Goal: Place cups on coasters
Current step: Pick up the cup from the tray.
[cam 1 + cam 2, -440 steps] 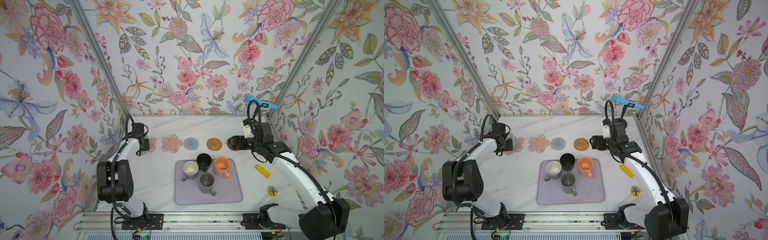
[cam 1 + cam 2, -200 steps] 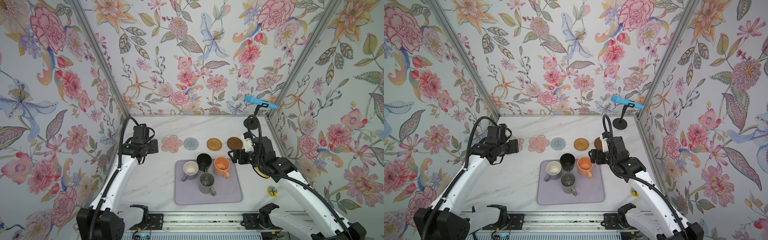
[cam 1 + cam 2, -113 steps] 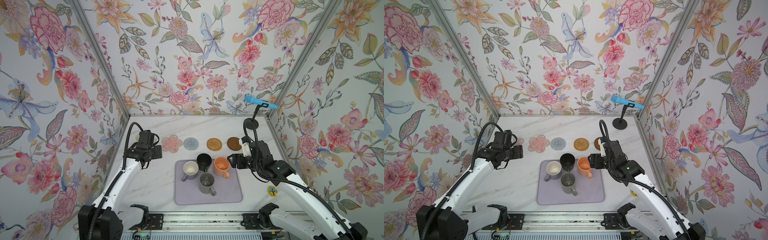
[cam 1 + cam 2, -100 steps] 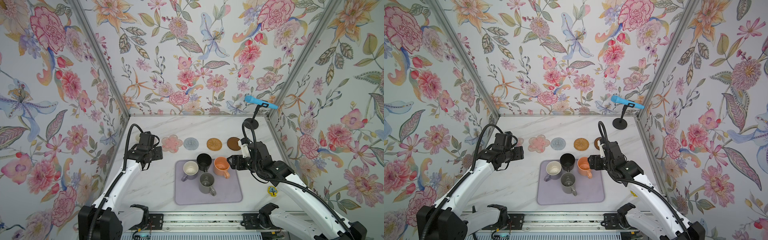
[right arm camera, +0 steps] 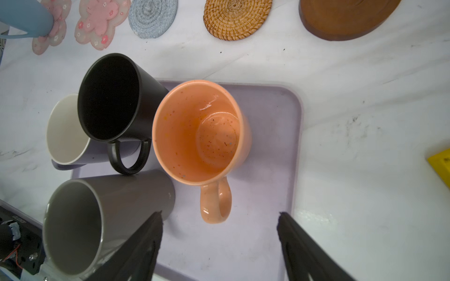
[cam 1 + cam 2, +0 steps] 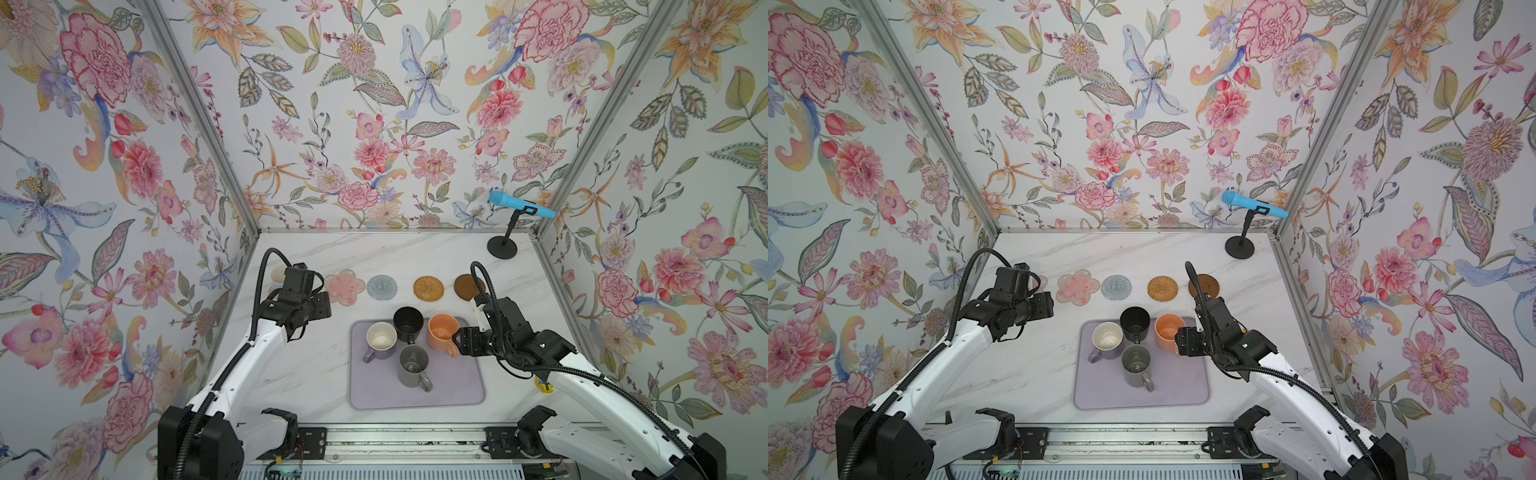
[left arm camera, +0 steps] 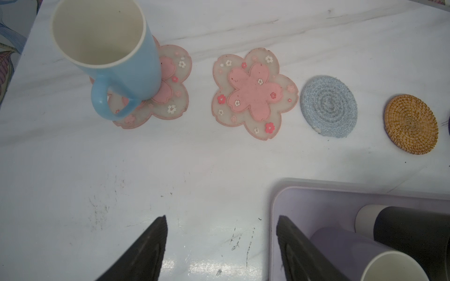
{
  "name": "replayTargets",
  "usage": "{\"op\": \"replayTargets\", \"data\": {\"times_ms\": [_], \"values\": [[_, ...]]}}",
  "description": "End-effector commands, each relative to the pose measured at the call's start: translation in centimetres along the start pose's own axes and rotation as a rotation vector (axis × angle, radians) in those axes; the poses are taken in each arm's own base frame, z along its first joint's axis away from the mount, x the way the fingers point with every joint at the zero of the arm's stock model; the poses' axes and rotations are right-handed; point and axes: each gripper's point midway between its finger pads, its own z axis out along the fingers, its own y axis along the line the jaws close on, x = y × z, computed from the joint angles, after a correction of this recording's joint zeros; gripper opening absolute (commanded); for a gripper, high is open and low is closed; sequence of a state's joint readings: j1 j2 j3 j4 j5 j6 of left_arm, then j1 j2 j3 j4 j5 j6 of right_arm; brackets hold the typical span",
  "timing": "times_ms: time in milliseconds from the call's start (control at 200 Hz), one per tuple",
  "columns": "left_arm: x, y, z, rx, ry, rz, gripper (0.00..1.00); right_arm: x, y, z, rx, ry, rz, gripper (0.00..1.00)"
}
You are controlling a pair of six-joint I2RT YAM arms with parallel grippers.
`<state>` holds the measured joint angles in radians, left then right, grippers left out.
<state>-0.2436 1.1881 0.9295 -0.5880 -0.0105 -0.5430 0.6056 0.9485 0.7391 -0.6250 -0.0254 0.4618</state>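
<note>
Progress is judged at one mug of five: the blue mug (image 7: 107,56) is seated upright on a flower coaster (image 7: 173,102) at the end of the row. Its handle is turned toward the left gripper (image 7: 220,219), whose fingers are spread over bare table with nothing between them. Four coasters are left bare: the second flower coaster (image 7: 253,95), grey disc (image 7: 328,105), woven disc (image 7: 411,124) and wooden disc (image 5: 345,17). Four mugs are crowded upright on the lilac mat (image 5: 267,194): the orange mug (image 5: 199,131), black mug (image 5: 112,97), grey mug (image 5: 97,219) and purple-grey mug (image 5: 65,131). The orange mug is set at the side of the cluster nearest the right arm, and its handle (image 5: 216,204) is pointed at the right gripper (image 5: 219,215). That gripper's fingers are spread wide to either side of the handle's line, and nothing is pinched. This mug is probably chosen because its handle is offered freely at the cluster's edge, whereas the black mug's handle is tucked against the grey mug. The wooden disc, nearest that arm, is the likely destination. Whether the orange and black mugs are touching cannot be told, so a clean, straight lift would be advised.
</note>
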Motion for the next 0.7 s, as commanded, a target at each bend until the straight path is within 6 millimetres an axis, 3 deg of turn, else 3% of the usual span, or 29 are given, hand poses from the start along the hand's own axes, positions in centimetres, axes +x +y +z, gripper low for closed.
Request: {"op": "replayTargets", "data": {"times_ms": [0,385,696], "values": [[-0.8,-0.7,0.0,0.009,-0.017,-0.003,0.75,1.9,-0.3,0.8,0.016,0.059,0.006,0.72],[-0.8,-0.8,0.1,0.002,-0.016,0.001,0.75,4.2,0.5,2.7,0.014,0.123,-0.053,0.64],[-0.8,-0.2,-0.3,-0.029,-0.017,0.012,0.75,4.2,0.1,4.3,0.050,0.131,-0.079,0.57]]}}
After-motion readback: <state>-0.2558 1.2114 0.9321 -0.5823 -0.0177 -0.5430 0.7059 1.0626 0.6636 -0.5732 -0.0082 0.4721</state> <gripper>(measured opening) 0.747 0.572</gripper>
